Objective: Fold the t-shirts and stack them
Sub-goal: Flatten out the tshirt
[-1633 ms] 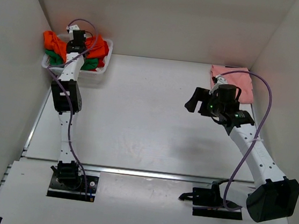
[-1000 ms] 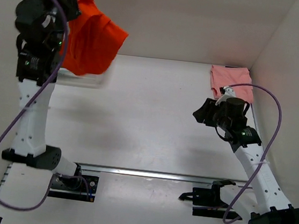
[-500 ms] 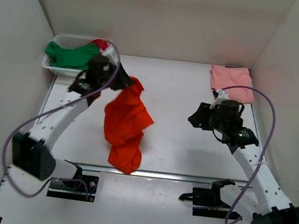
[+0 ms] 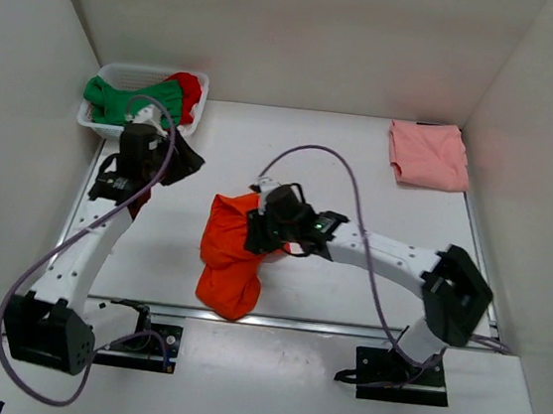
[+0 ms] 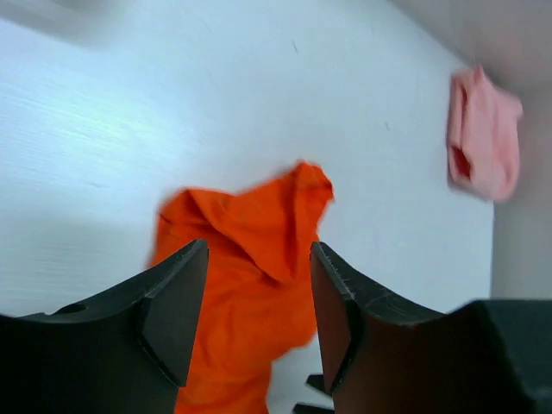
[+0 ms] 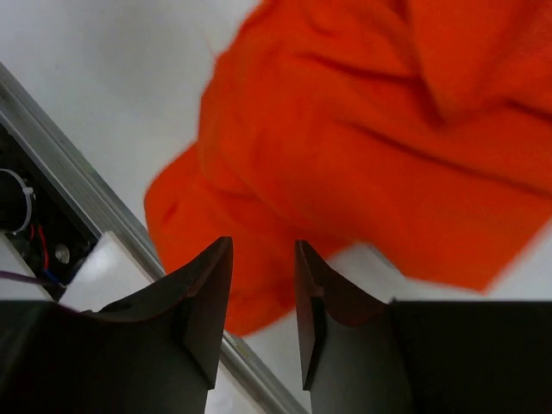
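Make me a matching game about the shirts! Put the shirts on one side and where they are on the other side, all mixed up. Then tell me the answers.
Things:
1. orange t-shirt
2. pink t-shirt
3. green t-shirt

Places:
A. in the white basket, far left corner
B. folded flat, far right corner
C. crumpled in a heap in the middle, near the front edge

Right pairs: 1-C, 2-B, 3-A
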{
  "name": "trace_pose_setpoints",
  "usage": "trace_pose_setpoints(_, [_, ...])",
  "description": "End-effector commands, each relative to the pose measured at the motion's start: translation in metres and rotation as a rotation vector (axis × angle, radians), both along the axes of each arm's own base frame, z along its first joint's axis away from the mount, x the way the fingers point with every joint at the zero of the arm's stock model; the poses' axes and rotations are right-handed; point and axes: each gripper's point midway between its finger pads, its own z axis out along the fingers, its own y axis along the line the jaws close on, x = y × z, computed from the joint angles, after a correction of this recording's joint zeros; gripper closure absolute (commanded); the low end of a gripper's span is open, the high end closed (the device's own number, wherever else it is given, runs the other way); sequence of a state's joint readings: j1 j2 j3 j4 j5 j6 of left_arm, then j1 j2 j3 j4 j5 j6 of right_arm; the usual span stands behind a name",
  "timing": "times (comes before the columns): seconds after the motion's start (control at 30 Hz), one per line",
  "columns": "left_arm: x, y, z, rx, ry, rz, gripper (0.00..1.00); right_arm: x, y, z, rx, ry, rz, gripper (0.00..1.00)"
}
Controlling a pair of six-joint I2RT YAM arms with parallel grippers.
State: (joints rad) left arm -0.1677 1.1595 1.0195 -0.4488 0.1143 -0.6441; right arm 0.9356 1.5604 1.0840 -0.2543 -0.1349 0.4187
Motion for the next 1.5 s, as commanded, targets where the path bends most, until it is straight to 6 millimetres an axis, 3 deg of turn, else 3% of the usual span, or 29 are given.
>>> trace_pose_setpoints(0.0, [-0.016, 0.055, -0.009, 0.174, 0.055, 0.153, 0.38, 0.011, 0.065, 0.022, 0.060, -0.112, 0.057, 0.68])
trace_pose_setpoints(0.03, [-0.023, 0.064, -0.017, 0.198, 0.091, 0.171, 0.38, 0.011, 0.071, 0.006, 0.022, -0.098, 0.059, 0.67])
trace_pose_setpoints(0.07, [-0.024, 0.072, -0.017, 0.212, 0.094, 0.195, 0.39, 0.009, 0.083, 0.011, 0.024, -0.123, 0.077, 0.63])
trace_pose_setpoints(0.17, [-0.038, 0.096, -0.041, 0.205, 0.157, 0.278, 0.40, 0.003, 0.109, -0.014, -0.025, -0.147, 0.126, 0.53])
trace_pose_setpoints(0.23, [-0.042, 0.113, -0.034, 0.189, 0.111, 0.359, 0.40, 0.000, 0.118, -0.027, -0.048, -0.153, 0.149, 0.49])
trace_pose_setpoints(0.3, [-0.046, 0.116, -0.028, 0.184, 0.076, 0.393, 0.40, -0.003, 0.122, -0.054, -0.112, -0.148, 0.187, 0.45])
trace_pose_setpoints(0.37, [-0.047, 0.117, -0.021, 0.179, 0.043, 0.407, 0.40, -0.009, 0.130, -0.069, -0.154, -0.144, 0.224, 0.38])
trace_pose_setpoints(0.43, [-0.047, 0.122, -0.014, 0.178, 0.032, 0.427, 0.38, -0.009, 0.123, -0.092, -0.237, -0.132, 0.219, 0.31])
trace_pose_setpoints(0.53, [-0.045, 0.120, -0.012, 0.198, 0.033, 0.408, 0.36, -0.009, 0.116, -0.115, -0.356, -0.136, 0.224, 0.36])
trace_pose_setpoints(0.6, [-0.046, 0.123, -0.012, 0.206, 0.036, 0.413, 0.36, -0.004, 0.112, -0.125, -0.420, -0.145, 0.220, 0.64])
trace_pose_setpoints(0.63, [-0.046, 0.125, -0.009, 0.212, 0.026, 0.423, 0.37, 0.001, 0.111, -0.118, -0.436, -0.161, 0.193, 0.95])
trace_pose_setpoints(0.67, [-0.048, 0.125, -0.008, 0.215, 0.024, 0.420, 0.36, 0.004, 0.107, -0.114, -0.454, -0.161, 0.176, 1.00])
trace_pose_setpoints(0.7, [-0.048, 0.127, -0.003, 0.218, 0.008, 0.423, 0.37, 0.007, 0.107, -0.103, -0.440, -0.179, 0.167, 1.00])
trace_pose_setpoints(0.77, [-0.050, 0.123, 0.002, 0.223, -0.004, 0.398, 0.36, 0.023, 0.108, -0.053, -0.347, -0.222, 0.122, 1.00])
trace_pose_setpoints(0.8, [-0.048, 0.120, 0.006, 0.221, -0.011, 0.379, 0.37, 0.032, 0.102, -0.041, -0.319, -0.226, 0.088, 1.00])
trace_pose_setpoints(0.87, [-0.048, 0.115, 0.012, 0.236, -0.014, 0.329, 0.39, 0.047, 0.088, 0.024, -0.172, -0.248, 0.015, 1.00])
trace_pose_setpoints(0.9, [-0.050, 0.108, 0.014, 0.230, -0.015, 0.295, 0.39, 0.055, 0.080, 0.038, -0.104, -0.220, -0.013, 1.00])
trace_pose_setpoints(0.93, [-0.051, 0.098, 0.013, 0.225, -0.013, 0.237, 0.40, 0.068, 0.065, 0.073, -0.002, -0.230, -0.070, 1.00])
trace_pose_setpoints(0.97, [-0.052, 0.094, 0.008, 0.231, -0.003, 0.201, 0.40, 0.067, 0.057, 0.113, 0.107, -0.244, -0.068, 1.00])
trace_pose_setpoints(1.0, [-0.056, 0.073, 0.004, 0.208, -0.003, 0.113, 0.39, 0.079, 0.043, 0.120, 0.157, -0.224, -0.112, 1.00])
trace_pose_setpoints(1.03, [-0.062, 0.063, -0.007, 0.191, 0.016, 0.071, 0.39, 0.072, 0.035, 0.137, 0.223, -0.205, -0.103, 1.00])
trace_pose_setpoints(1.1, [-0.078, 0.029, -0.035, 0.121, 0.063, -0.072, 0.39, 0.082, 0.006, 0.176, 0.327, -0.222, -0.137, 1.00])
trace_pose_setpoints(1.13, [-0.082, 0.013, -0.036, 0.086, 0.049, -0.118, 0.38, 0.083, 0.000, 0.176, 0.334, -0.211, -0.154, 1.00])
trace_pose_setpoints(1.2, [-0.103, -0.023, -0.062, 0.035, 0.089, -0.225, 0.37, 0.089, -0.019, 0.188, 0.352, -0.229, -0.187, 1.00])
trace_pose_setpoints(1.3, [-0.128, -0.057, -0.094, 0.008, 0.155, -0.296, 0.36, 0.094, -0.041, 0.184, 0.334, -0.242, -0.257, 1.00])
trace_pose_setpoints(1.37, [-0.137, -0.060, -0.113, 0.019, 0.192, -0.284, 0.35, 0.096, -0.055, 0.175, 0.314, -0.235, -0.295, 1.00])
trace_pose_setpoints(1.4, [-0.143, -0.058, -0.125, 0.021, 0.224, -0.275, 0.35, 0.097, -0.061, 0.181, 0.330, -0.249, -0.313, 1.00])
trace_pose_setpoints(1.47, [-0.144, -0.044, -0.139, 0.058, 0.254, -0.228, 0.34, 0.103, -0.077, 0.170, 0.310, -0.241, -0.356, 0.99])
